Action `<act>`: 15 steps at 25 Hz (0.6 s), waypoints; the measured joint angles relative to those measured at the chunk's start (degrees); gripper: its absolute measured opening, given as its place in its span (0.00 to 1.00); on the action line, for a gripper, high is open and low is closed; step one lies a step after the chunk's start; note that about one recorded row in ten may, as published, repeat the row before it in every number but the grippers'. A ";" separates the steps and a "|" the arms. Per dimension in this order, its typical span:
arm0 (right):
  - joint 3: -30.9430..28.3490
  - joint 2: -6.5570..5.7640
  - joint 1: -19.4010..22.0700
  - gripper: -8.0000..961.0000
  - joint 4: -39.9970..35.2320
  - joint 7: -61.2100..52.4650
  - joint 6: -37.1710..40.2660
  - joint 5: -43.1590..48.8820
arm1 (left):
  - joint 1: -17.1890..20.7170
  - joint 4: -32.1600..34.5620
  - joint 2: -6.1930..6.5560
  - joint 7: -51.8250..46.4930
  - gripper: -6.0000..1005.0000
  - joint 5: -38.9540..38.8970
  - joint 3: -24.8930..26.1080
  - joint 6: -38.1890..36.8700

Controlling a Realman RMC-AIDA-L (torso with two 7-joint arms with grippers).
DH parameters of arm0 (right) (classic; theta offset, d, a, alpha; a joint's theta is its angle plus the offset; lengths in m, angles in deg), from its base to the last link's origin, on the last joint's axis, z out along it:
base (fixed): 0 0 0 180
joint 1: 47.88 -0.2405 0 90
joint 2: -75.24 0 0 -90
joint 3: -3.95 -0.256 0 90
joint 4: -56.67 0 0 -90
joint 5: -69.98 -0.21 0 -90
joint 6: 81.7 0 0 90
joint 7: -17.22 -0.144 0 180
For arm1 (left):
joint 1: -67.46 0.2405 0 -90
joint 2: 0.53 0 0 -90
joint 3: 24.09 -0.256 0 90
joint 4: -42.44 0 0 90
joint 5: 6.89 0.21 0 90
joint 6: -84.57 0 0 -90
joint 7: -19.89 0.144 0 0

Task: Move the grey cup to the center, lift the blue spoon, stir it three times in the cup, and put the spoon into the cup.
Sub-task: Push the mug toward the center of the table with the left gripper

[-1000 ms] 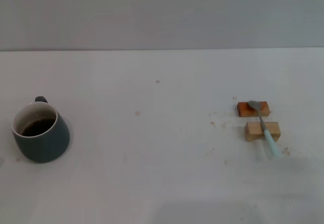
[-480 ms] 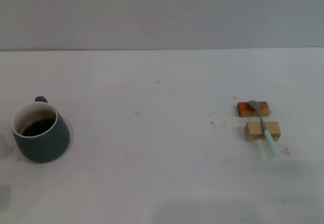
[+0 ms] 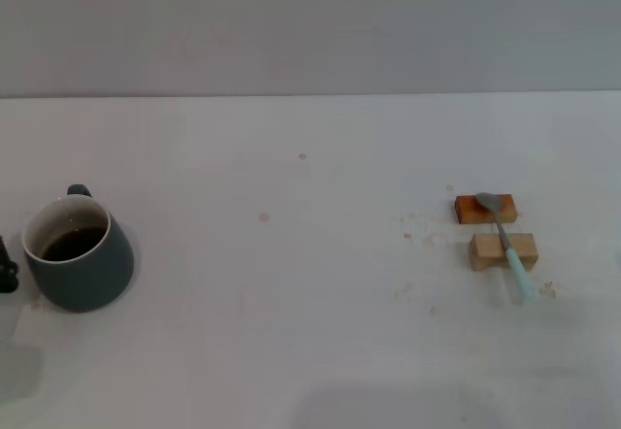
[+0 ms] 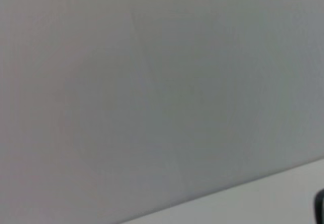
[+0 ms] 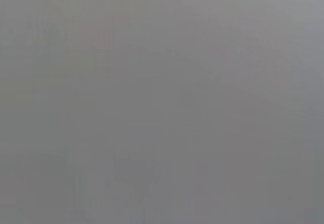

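At the far left edge of the head view a small dark tip of the left gripper (image 3: 6,266) shows just beside the grey cup (image 3: 78,264), a rounded dark slate-grey ceramic mug with a white rim and interior; too little of the gripper is visible to tell whether its fingers are spread or pressed together, or whether it touches the mug. The grey cup stands upright on the white table (image 3: 291,303) at the left side, with dark brown liquid inside and its loop handle pointing toward the far side of the table. Well apart from it, on the right side, lies the blue spoon (image 3: 505,242), a slim spoon with a pale light-blue handle and a grey metal bowl. Its bowl rests on a reddish-brown wooden block (image 3: 485,209) and its neck crosses a pale wooden block (image 3: 503,251) that sits just nearer the robot, while the end of the handle sticks out in the air beyond that block. A few small brown specks mark the table near the blocks. The left wrist view gives only a grey wall, a strip of pale surface and a dark sliver at one edge. The right gripper appears in no view, and the right wrist view shows plain grey.
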 joint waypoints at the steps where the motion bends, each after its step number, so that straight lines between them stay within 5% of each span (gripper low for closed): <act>1: 0.00 -0.02 -0.08 0.87 -0.01 0.00 0.00 0.00 | -0.20 0.03 0.00 0.02 0.00 -0.01 -0.54 0.40; 15: -0.11 -0.08 -0.62 0.87 -0.23 -0.01 -0.20 -0.38 | -2.10 -0.34 0.00 0.14 0.00 -0.01 -5.87 2.24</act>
